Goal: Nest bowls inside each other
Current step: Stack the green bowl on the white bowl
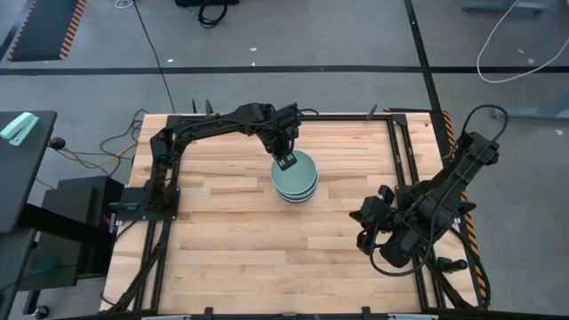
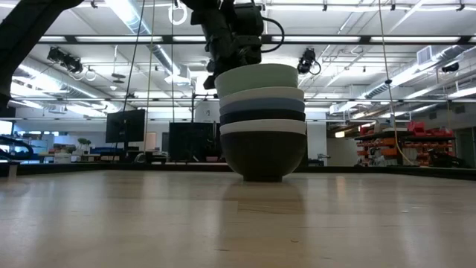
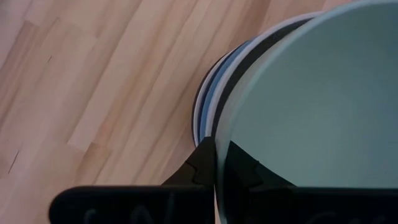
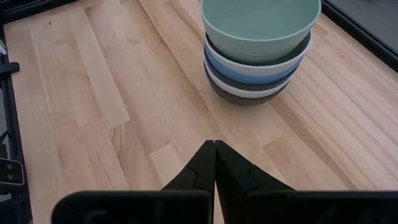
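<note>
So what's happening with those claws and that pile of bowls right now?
Left claw pinching mint bowl rim atop the stack. Right claw shut, idle at table's right edge. Nothing in the way.

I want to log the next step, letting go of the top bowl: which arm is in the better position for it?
Left. The left gripper is at the stack, its fingers pinching the mint green bowl by the rim. The right gripper waits shut near the table's right edge, away from the stack.
</note>
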You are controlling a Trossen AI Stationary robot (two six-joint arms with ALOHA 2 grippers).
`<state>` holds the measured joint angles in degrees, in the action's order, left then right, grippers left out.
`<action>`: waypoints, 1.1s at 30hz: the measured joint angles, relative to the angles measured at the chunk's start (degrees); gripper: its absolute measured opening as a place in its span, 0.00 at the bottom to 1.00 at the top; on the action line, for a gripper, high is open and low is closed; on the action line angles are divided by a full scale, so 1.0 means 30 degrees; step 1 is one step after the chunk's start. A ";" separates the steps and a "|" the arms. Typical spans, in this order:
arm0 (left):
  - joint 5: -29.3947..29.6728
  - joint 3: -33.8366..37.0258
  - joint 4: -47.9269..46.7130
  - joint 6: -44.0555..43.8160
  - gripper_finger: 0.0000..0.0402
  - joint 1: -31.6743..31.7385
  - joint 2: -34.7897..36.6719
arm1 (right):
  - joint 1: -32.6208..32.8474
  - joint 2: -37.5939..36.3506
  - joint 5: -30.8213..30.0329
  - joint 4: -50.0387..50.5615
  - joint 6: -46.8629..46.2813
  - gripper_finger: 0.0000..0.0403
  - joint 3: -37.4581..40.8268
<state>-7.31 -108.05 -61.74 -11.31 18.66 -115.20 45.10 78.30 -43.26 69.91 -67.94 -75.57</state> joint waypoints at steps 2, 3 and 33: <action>0.0049 0.0000 -0.0013 0.0007 0.03 -0.0066 0.0000 | 0.0000 0.0000 0.0005 0.0000 0.0007 0.03 0.0000; 0.0049 0.0000 -0.0006 0.0015 0.03 -0.0073 0.0000 | -0.0007 0.0000 0.0004 0.0005 0.0009 0.03 0.0000; -0.1537 0.0015 -0.0319 0.0503 0.20 -0.0081 -0.0315 | -0.0153 0.0000 -0.0002 0.0007 0.0058 0.03 0.0000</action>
<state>-11.92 -108.01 -62.70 -9.80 18.41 -116.14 44.64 78.30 -43.27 69.93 -67.77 -75.57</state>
